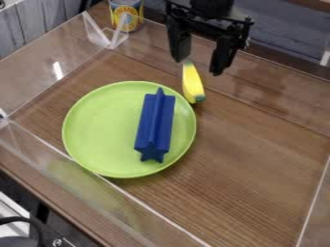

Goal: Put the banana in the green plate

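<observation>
**Gripper Spread Above Banana at Plate Edge**

The black two-finger gripper (200,56) hangs from the top of the view, pointing straight down, with its jaws spread wide. It holds nothing. The small yellow toy banana (192,84), slightly curved, lies on the brown wood-grain table (258,145) directly below the gap between the fingers. The left finger stands above the banana's far end; the right finger stands just beside it at 3 o'clock. Whether either finger touches the banana cannot be told.

The large round lime-green plastic plate (96,130) occupies the centre-left of the table. The banana sits at the plate's 1 o'clock edge, its near end touching or overlapping the rim. A long blue plastic block (156,123) lies inside the plate, right of centre, pointing from 6 to 12 o'clock.

A yellow can (123,13) stands at 12 o'clock, well apart from the plate. Clear plastic walls (39,53) enclose the table.
</observation>
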You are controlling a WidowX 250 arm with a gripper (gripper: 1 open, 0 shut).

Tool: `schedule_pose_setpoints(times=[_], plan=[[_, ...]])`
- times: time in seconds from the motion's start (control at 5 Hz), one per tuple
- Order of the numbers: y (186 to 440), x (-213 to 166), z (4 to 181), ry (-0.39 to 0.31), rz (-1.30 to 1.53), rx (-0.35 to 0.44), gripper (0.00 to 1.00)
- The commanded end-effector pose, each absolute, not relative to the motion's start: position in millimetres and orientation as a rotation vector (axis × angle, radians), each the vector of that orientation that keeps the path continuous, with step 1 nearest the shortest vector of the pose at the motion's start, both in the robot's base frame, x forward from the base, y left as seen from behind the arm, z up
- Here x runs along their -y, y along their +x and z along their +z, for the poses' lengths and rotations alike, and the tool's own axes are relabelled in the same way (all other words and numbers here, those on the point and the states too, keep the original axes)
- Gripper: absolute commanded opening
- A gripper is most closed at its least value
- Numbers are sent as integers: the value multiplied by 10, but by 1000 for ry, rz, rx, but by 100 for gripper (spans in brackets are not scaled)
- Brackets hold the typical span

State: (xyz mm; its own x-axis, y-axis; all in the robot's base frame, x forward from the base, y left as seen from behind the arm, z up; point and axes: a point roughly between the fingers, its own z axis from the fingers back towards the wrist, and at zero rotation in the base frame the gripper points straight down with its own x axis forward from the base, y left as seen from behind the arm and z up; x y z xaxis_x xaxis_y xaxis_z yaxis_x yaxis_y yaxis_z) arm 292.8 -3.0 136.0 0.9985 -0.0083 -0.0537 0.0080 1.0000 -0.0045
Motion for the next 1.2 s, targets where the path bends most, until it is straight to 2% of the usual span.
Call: schedule_pose_setpoints(times=[0.0,0.4,0.8,1.0], plan=[[2936,21,1261,-4,60,-49,100],[2921,-11,1089,-13,155,-5,100],[3173,-52,1126,-17,72,14,100],[3232,-164,993,-18,138,24,100]])
